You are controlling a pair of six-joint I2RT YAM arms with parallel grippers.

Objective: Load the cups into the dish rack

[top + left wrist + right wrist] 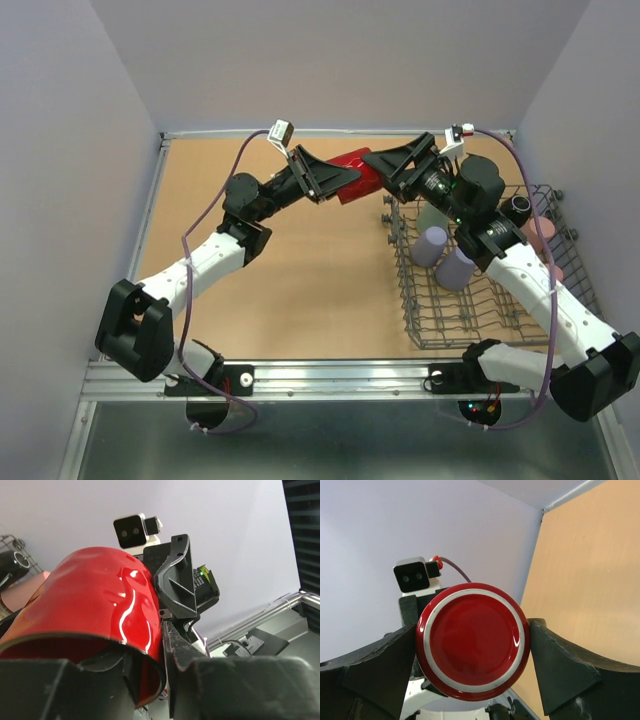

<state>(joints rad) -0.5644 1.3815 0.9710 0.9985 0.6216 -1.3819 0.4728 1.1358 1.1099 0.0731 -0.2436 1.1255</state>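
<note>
The right gripper (473, 650) pinches the red mug (472, 640) at its base, one finger on each side. The left gripper (150, 677) straddles the mug's rim, one finger inside and one outside, but whether it presses cannot be told. The mug sits between both arms over the far part of the table (300, 290), just left of the dish rack (480, 312).

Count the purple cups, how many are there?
2. One purple cup sits in the dish rack near its left side; the other purple cup is just beside it, nearer the arms' bases. The right arm may hide more.
</note>
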